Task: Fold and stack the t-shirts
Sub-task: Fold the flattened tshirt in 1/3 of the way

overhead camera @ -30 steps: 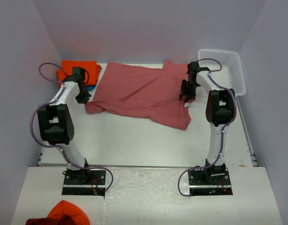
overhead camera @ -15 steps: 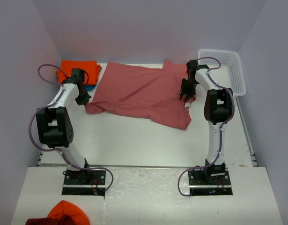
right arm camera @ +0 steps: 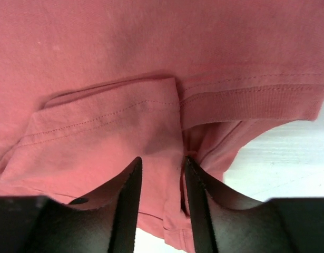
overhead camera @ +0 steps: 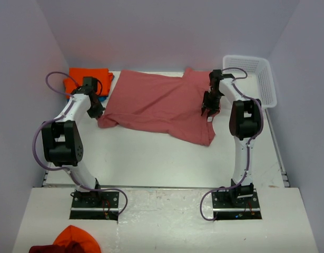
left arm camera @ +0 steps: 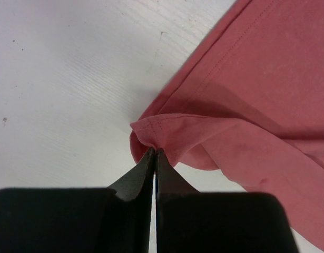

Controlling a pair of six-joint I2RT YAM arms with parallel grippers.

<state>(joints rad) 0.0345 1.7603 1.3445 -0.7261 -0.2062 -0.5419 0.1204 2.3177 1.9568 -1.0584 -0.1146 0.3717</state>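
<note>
White table [overhead camera: 151,155], salmon tee [overhead camera: 156,103] (rumpled)

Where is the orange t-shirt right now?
The orange t-shirt lies folded in the top view's far-left corner, behind the left gripper, beside the salmon-red t-shirt.

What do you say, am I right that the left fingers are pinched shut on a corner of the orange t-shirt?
Not quite. The left fingers are pinched shut on a corner of the salmon-red t-shirt, not the orange t-shirt, which lies at the back left. The left wrist view shows it.
</note>
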